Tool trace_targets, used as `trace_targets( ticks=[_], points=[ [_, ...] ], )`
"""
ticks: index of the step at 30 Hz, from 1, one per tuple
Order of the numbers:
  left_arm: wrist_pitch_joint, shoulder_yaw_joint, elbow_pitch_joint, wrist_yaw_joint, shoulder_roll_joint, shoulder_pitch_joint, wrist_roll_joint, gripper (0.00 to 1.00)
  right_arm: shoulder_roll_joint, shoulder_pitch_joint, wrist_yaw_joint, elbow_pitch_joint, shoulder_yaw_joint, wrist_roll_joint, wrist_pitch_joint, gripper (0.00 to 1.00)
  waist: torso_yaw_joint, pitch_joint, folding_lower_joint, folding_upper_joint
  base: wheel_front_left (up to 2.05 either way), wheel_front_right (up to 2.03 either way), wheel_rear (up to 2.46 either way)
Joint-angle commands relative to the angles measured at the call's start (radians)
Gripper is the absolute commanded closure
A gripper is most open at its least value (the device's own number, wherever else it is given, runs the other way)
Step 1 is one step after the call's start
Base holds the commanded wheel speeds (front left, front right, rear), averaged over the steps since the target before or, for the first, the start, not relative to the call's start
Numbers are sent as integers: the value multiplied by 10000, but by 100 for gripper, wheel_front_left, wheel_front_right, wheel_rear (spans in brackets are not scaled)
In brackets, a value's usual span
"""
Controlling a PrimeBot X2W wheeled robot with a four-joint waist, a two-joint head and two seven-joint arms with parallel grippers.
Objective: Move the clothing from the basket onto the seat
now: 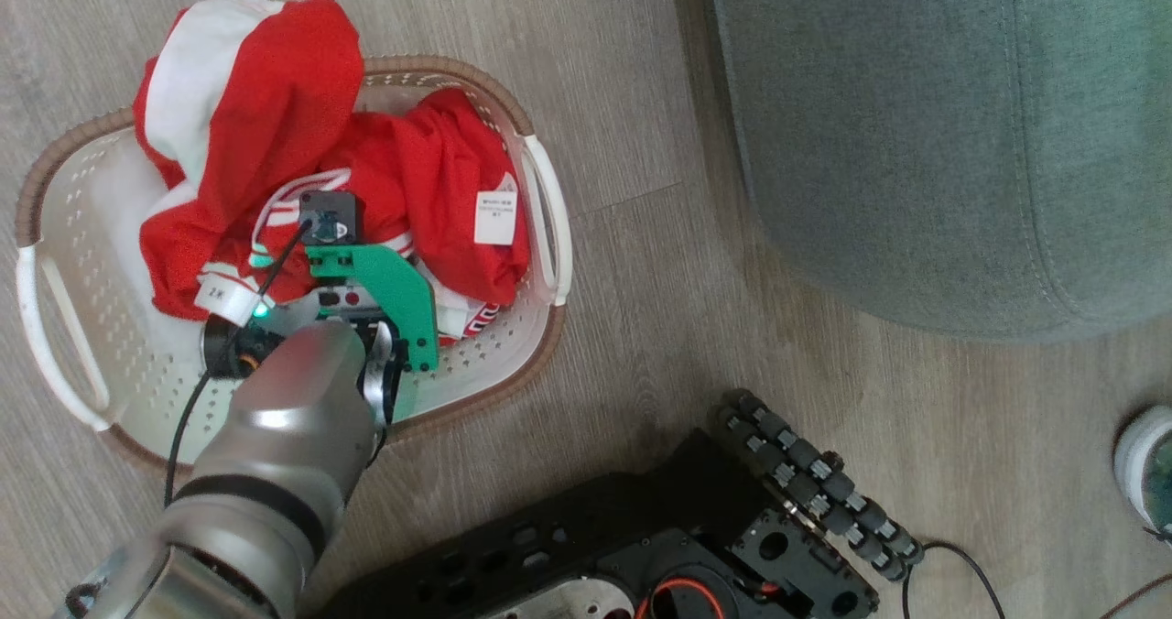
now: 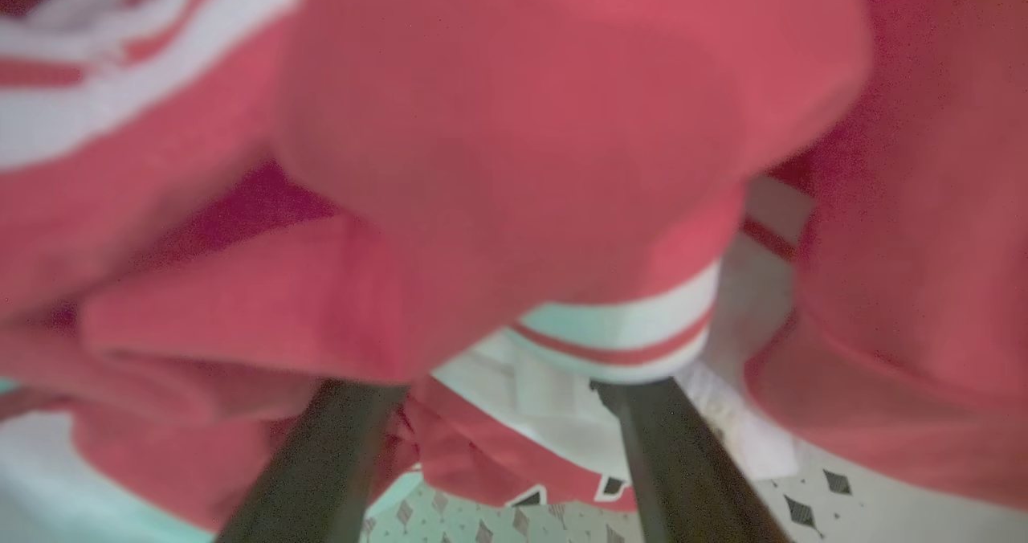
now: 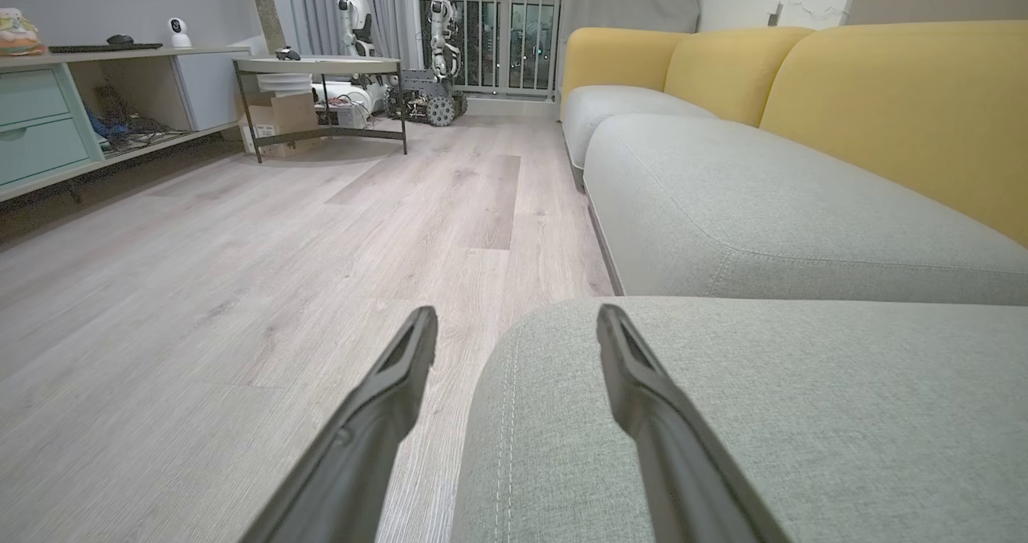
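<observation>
The clothing [image 1: 275, 143], red and white garments, is heaped in the cream basket [image 1: 110, 262] on the wooden floor at the head view's left. My left gripper [image 2: 498, 386] points down into the heap near the basket's near side. Its dark fingers [image 2: 321, 455] stand wide apart and open, their tips hidden under red cloth [image 2: 514, 125] and a white striped hem. The grey-green seat [image 1: 916, 143] fills the upper right of the head view. My right gripper [image 3: 518, 318] hangs open over the seat's front corner [image 3: 723, 406], with nothing between its fingers.
My black wheeled base [image 1: 687, 546] sits just below the basket. A white round object [image 1: 1144, 463] lies at the right edge. Beyond the seat are yellow back cushions [image 3: 883, 101], a round low table [image 3: 321, 65], a shelf unit [image 3: 48, 117] and open wooden floor [image 3: 321, 230].
</observation>
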Motion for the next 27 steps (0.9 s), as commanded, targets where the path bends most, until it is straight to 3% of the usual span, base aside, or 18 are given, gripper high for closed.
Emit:
trace_targets(
  ticks=[1,3,4,5,6,7,18,27],
  points=[
    [-114,74,-52,82,62,112,-100,0,-91,230,-2,-294,16,66,-61,0,-14,25,-1,1,0,0,0],
    [-199,21,-18,46,62,64,-149,18,-62,205,-2,-265,28,75,-61,0,-18,32,-1,1,0,0,0],
    [-217,-1,-2,14,62,39,-181,48,-49,192,-2,-249,34,82,-61,0,-18,28,-1,1,0,0,0],
    [-241,-27,10,-23,62,12,-209,59,-39,178,-2,-239,37,89,-61,0,-17,19,-1,1,0,0,0],
    [-272,-59,19,-59,62,-16,-231,84,-32,164,-2,-236,33,97,-61,0,-12,6,-1,1,0,0,0],
    [-312,-80,25,-91,62,-41,-264,100,-29,156,-2,-235,25,99,-61,0,1,-9,-1,1,0,0,0],
    [-1070,-491,-257,-448,62,91,-646,100,-77,254,-2,-198,-14,106,-61,0,315,-709,-1,1,0,0,0],
    [-1911,-1120,-1010,-821,62,673,-1100,100,-276,696,-2,-123,-30,-63,-61,0,903,-2186,-1,1,0,0,0]
  ],
)
